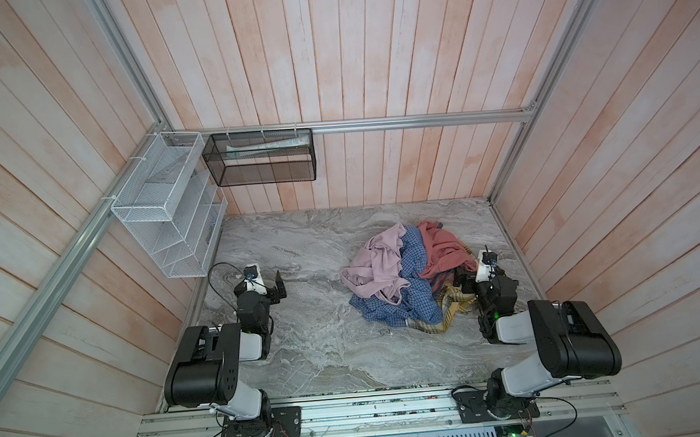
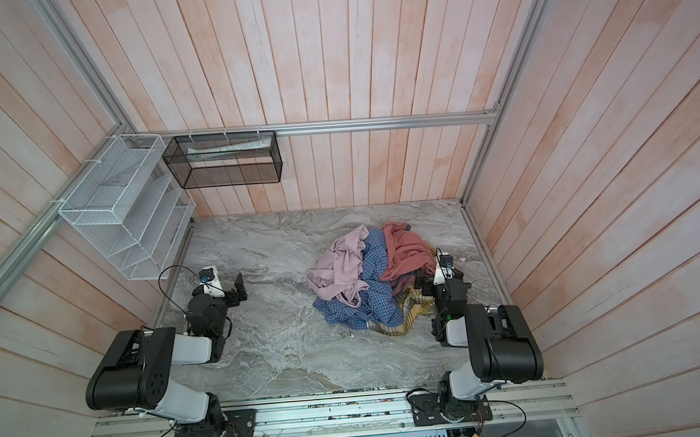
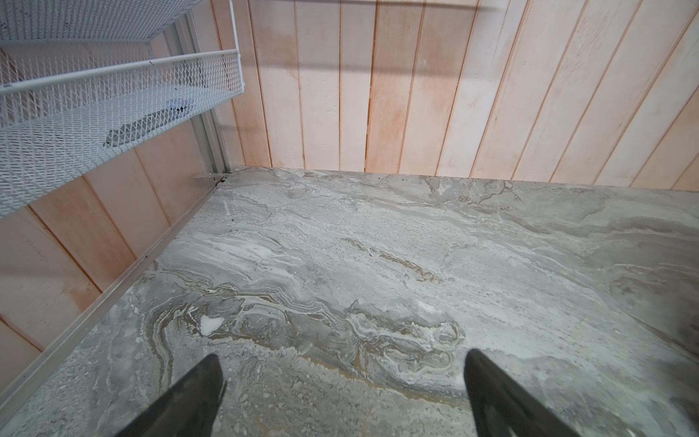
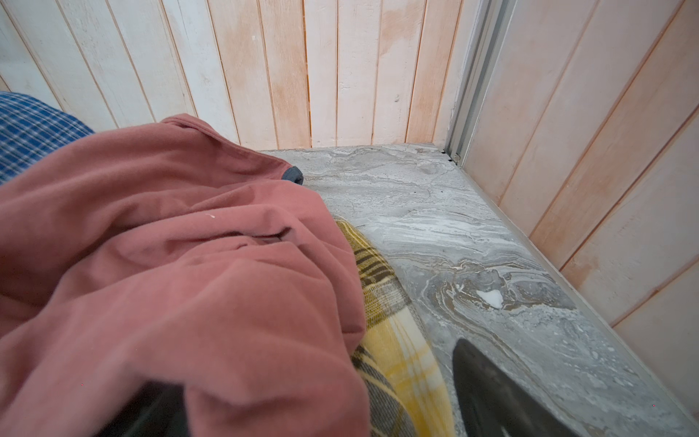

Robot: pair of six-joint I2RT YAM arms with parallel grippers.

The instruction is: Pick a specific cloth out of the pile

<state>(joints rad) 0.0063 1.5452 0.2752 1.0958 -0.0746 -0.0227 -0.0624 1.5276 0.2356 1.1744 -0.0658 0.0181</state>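
The cloth (image 1: 449,311), yellow plaid with dark and white stripes, lies mostly buried at the near right edge of the pile (image 1: 401,274). Only a crumpled strip sticks out onto the table (image 1: 327,350), under the blue checked shirt (image 1: 417,294) and the salmon garment (image 1: 441,247). A pale pink garment (image 1: 374,264) lies on the pile's left side.

Right arm is folded, elbow high, wrist low. The right gripper (image 1: 462,281) is at the pile's right edge, pointing toward the back wall. Its jaws are spread wide and pinch nothing. In the right wrist view one finger (image 4: 491,393) sits over bare table just beside the plaid cloth (image 4: 397,340). The other side is hidden by a fold of the salmon garment (image 4: 170,265). Whether the fingers touch fabric, can't tell.

Left arm is folded the same way. The left gripper (image 1: 278,288) is low over bare table on the left, well apart from the pile, with jaws spread and nothing between them (image 3: 342,355).

The table is grey marble-pattern and the walls are pale pinkish wood planks with an aluminium frame. A white mesh rack (image 1: 165,214) hangs on the left wall. A black mesh basket (image 1: 261,158) hangs on the back rail.
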